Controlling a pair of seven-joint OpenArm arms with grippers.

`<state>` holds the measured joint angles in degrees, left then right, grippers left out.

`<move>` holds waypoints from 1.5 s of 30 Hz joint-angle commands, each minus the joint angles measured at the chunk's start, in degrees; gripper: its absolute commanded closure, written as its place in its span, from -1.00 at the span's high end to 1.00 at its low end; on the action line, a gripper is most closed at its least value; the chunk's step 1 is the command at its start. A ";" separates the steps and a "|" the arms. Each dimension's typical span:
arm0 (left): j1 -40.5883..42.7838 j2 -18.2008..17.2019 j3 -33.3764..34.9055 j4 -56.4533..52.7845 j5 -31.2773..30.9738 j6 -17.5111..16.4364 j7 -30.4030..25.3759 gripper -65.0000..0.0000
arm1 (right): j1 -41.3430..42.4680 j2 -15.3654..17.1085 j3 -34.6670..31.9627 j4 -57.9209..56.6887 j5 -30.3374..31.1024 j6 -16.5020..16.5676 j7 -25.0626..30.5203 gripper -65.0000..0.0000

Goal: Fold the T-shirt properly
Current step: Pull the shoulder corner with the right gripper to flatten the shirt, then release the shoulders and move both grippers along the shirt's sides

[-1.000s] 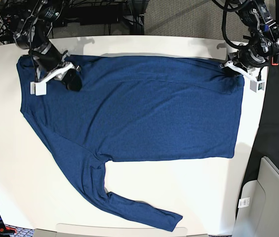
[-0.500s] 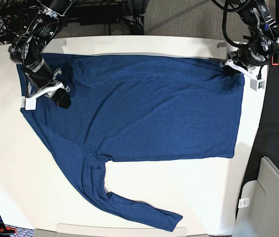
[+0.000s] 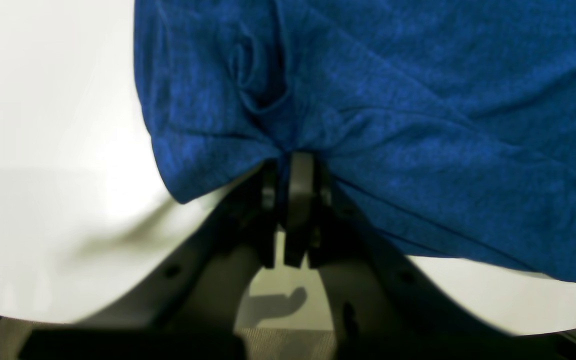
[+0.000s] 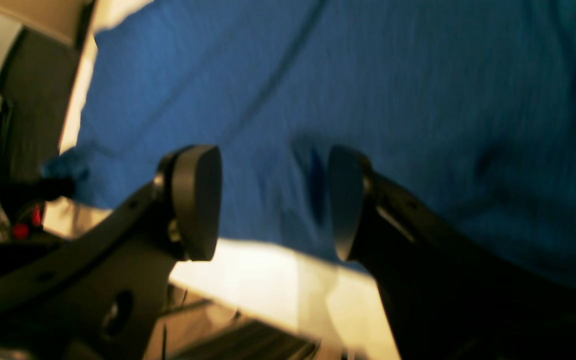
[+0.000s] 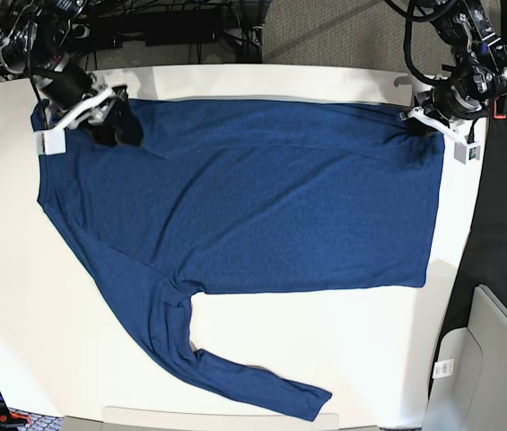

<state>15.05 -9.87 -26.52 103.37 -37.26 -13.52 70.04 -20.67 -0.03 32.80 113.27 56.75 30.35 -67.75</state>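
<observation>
The T-shirt lies spread flat on the white table, one sleeve trailing toward the near edge; no fold looks made yet, so nearly all the folding is left. The left gripper pinches a corner of the cloth. The right gripper, blurred, seems open above the fabric, holding nothing. No containers show.

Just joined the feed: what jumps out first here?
A big navy T-shirt lies spread over the white table, one long sleeve trailing toward the near edge. The left pincer is shut on the shirt's far corner, while the right pincer hangs open over the opposite corner.
</observation>
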 commanded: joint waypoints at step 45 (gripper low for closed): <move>1.00 -0.37 -0.42 0.85 -0.59 -0.15 -0.81 -1.00 | 20.01 -2.74 -0.40 -15.21 -12.40 0.38 5.81 -0.98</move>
<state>16.47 -9.52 -26.63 103.37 -37.28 -13.52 69.71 -1.13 -3.09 32.25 97.10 42.83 30.26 -63.68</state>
